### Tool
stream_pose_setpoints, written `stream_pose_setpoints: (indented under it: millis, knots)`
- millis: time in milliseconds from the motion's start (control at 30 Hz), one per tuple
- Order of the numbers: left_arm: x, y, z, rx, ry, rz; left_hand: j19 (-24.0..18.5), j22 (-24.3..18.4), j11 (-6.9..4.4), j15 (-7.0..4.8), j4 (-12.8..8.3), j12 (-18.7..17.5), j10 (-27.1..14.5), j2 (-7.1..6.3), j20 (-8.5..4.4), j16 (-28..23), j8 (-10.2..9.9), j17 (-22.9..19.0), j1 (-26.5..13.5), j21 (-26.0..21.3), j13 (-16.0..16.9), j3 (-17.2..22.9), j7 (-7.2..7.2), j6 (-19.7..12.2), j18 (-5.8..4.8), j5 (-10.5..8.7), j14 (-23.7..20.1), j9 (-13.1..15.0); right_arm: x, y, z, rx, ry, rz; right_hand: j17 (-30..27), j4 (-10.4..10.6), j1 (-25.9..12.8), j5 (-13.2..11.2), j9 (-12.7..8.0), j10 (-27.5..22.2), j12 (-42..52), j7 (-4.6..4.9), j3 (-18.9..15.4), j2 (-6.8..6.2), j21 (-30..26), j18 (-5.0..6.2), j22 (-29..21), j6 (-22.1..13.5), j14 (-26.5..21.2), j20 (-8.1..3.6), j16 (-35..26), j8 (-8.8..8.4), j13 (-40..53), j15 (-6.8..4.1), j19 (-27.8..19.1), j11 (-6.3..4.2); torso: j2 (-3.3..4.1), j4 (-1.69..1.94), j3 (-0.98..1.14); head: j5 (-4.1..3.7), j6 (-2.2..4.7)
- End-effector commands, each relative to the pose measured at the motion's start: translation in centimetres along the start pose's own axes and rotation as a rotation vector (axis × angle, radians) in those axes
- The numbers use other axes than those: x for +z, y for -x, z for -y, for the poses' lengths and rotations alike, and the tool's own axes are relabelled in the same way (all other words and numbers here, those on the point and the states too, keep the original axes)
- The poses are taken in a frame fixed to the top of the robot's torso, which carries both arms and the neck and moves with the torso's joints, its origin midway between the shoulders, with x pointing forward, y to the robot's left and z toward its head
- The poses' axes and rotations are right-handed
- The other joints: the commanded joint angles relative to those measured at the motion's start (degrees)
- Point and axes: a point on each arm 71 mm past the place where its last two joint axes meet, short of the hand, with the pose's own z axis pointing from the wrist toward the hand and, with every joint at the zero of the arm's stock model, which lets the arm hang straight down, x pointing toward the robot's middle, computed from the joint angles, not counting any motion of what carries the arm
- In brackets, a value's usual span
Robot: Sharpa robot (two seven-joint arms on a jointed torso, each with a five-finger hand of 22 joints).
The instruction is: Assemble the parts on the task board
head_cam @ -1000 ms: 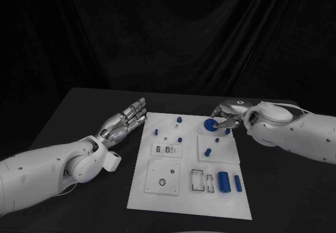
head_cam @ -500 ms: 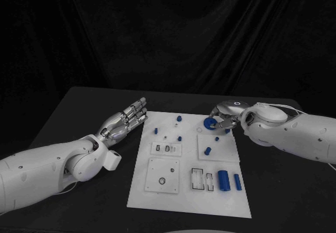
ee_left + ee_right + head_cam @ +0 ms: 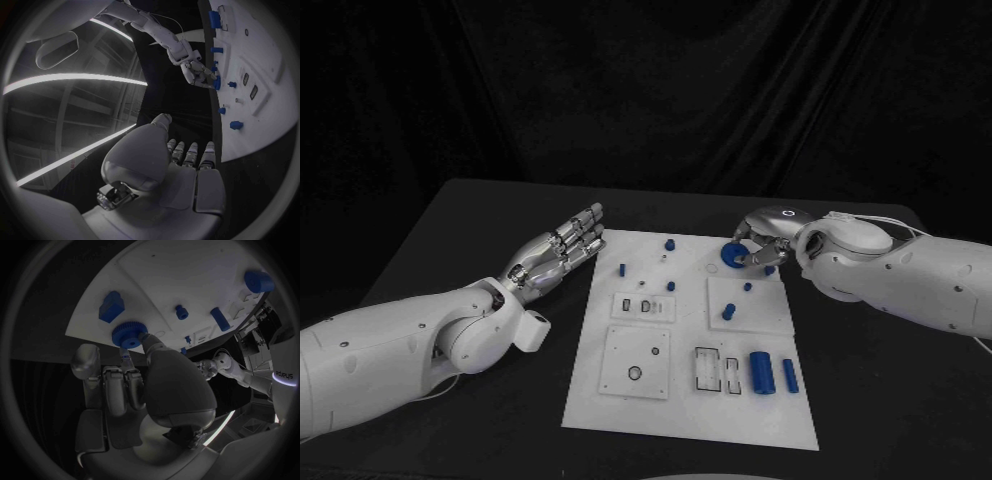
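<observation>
**Blue knob pinched at the board's far edge**

Blue and ridged, the round knob (image 3: 731, 257) sits at the far right part of the white task board (image 3: 689, 400), held by the right hand (image 3: 764, 243). From the head camera the grip is hard to read; the right wrist view shows the thumb and fingers (image 3: 150, 342) closed on the knob's rim, apparently a pinch. The left hand (image 3: 560, 250) hovers beside the board's left edge, fingers straight and slightly apart, holding nothing.
</observation>
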Motion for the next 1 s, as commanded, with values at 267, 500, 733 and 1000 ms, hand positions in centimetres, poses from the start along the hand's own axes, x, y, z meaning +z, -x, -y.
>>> stream_pose_setpoints:
  millis: [267, 500, 733, 1000]
  knots:
    - [-0.1, -0.1, 0.0, -0.009, 0.0, -0.01, 0.0, -0.1, 0.23, 0.62, -0.3, -0.4, 0.0, 0.1, 0.71, -0.2, 0.3, -0.1, 0.1, -0.2, -0.1, 0.3, 0.64, 0.0, 0.52, 0.33, 0.1, 0.1, -0.8, -0.2, -0.9, 0.021, 0.047, 0.043, 15.1, -3.3, 0.8, 0.9, 6.7, 5.9, 0.1, -3.31, 2.2, 0.43, 1.3, -1.12, 1.2, 6.0, 6.1, -0.27, 0.1, 4.48, 15.1, -0.7, 1.0, -0.76, -0.05, -0.12, 0.0, 0.42, -0.06]
    - [-0.1, -0.1, 0.0, -0.008, 0.003, -0.009, 0.0, -0.1, 0.44, 0.96, -0.5, -0.4, 0.0, 0.03, 1.02, -0.2, 0.4, -0.1, -0.1, -0.2, -0.1, 0.4, 0.95, 0.2, 0.55, 0.38, 0.1, 0.1, -1.0, 1.3, -2.2, 0.054, 0.078, 0.068, 15.1, -3.2, 0.4, 1.3, 7.4, 5.9, 0.1, -3.42, 2.1, 0.39, 1.7, -1.2, 1.6, 5.8, 6.1, -0.44, 0.1, 4.69, 15.1, -0.86, 1.3, -0.91, -0.08, -0.09, -0.06, 0.65, -0.19]
    - [0.1, -0.2, -0.1, -0.01, 0.004, -0.014, 0.0, -0.1, 0.48, 1.05, -0.6, -0.4, 0.0, 0.02, 1.07, -0.2, 0.4, -0.1, -0.1, -0.2, -0.1, 0.5, 1.0, 0.2, 0.56, 0.37, 0.1, 0.1, -0.6, 2.2, -4.2, 0.096, 0.124, 0.063, 15.1, -3.0, 0.0, 1.6, 7.7, 5.9, 0.1, -3.47, 2.1, 0.39, 1.7, -1.19, 1.6, 5.5, 6.1, -0.55, 0.1, 4.68, 15.1, -0.94, 1.3, -0.98, -0.16, 0.02, -0.16, 0.49, -0.32]
    - [0.1, -0.3, -0.1, -0.014, 0.007, -0.02, 0.0, -0.1, 0.58, 1.27, -0.7, -0.4, 0.0, 0.05, 1.21, -0.2, 0.4, -0.1, -0.1, -0.2, -0.1, 0.6, 1.11, 0.2, 0.56, 0.4, 0.1, 0.1, 0.8, 2.3, -6.7, 0.101, 0.177, 0.036, 15.1, -2.8, -0.5, 0.9, 8.2, 5.9, 0.1, -3.4, 2.0, 0.38, 1.6, -1.2, 1.7, 4.7, 6.1, -0.63, 0.1, 4.42, 15.1, -0.96, 1.4, -0.95, -0.01, 0.11, -0.08, 0.22, -0.29]
